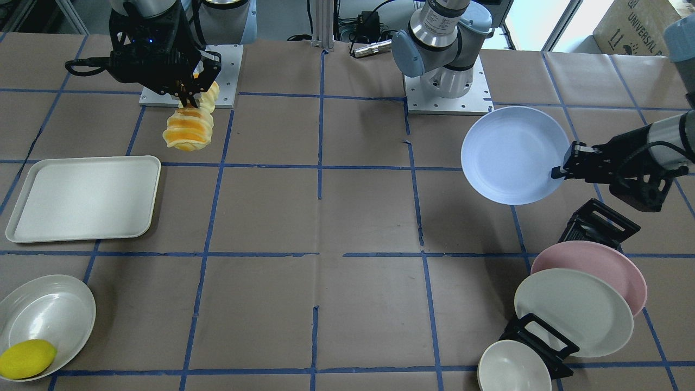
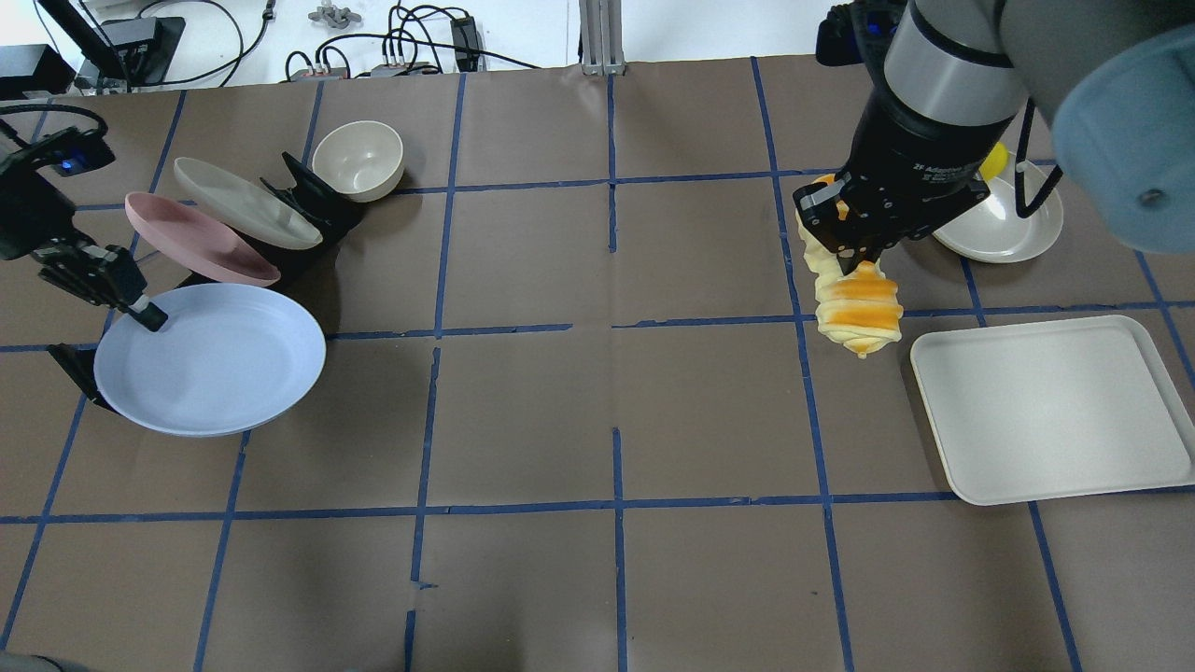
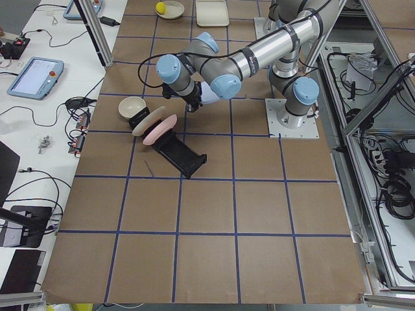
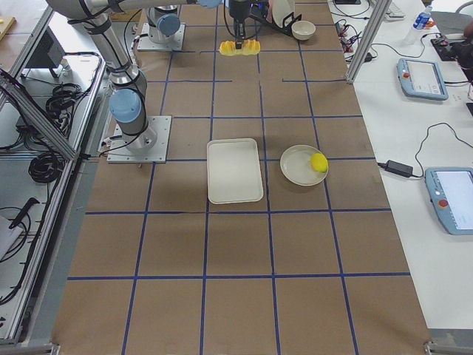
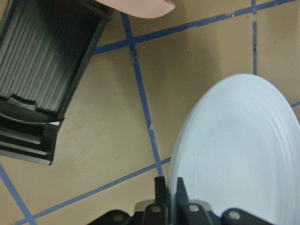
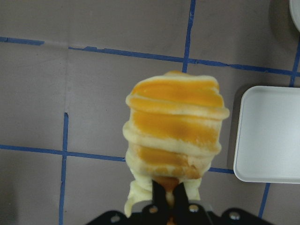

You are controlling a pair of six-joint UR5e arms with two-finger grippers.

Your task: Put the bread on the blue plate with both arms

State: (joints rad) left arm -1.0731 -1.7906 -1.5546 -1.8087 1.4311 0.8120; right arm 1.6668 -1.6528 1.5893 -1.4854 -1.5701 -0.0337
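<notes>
I see a cream tray (image 1: 84, 198) lying flat on the bench (image 1: 326, 244), near a white dish (image 1: 54, 307) with a lemon (image 1: 27, 358) against its rim. At the other end, a pink plate (image 1: 602, 265) and a cream plate (image 1: 573, 312) lean in a black rack (image 1: 598, 221), with a small bowl (image 1: 505, 370) just beside it.

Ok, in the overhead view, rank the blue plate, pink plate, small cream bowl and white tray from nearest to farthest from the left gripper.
1. blue plate: gripped at its rim by the left gripper, on the view's left.
2. pink plate: leaning in the black rack just beyond.
3. small cream bowl: past the rack's far end.
4. white tray: across the table, on the view's right.
</notes>
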